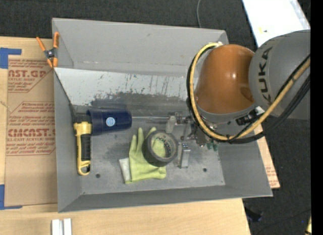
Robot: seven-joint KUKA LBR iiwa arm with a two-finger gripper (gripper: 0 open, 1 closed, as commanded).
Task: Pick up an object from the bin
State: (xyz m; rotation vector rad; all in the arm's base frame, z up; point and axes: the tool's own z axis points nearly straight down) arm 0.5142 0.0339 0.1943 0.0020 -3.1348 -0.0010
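My gripper (178, 140) is low in the bin's right half, open, with one finger (172, 123) toward the back and the other (184, 157) toward the front. A black tape roll (151, 154) lies flat just left of it, its right edge at the gap between the fingers. I cannot tell whether they touch it. The roll rests on a yellow-green cloth (137, 164) crumpled on the bin floor.
A dark blue cylinder (108, 121) lies on its side at the left back. A yellow tool with a black grip (83, 147) runs along the left wall. The arm's orange cover hangs over the bin's right side.
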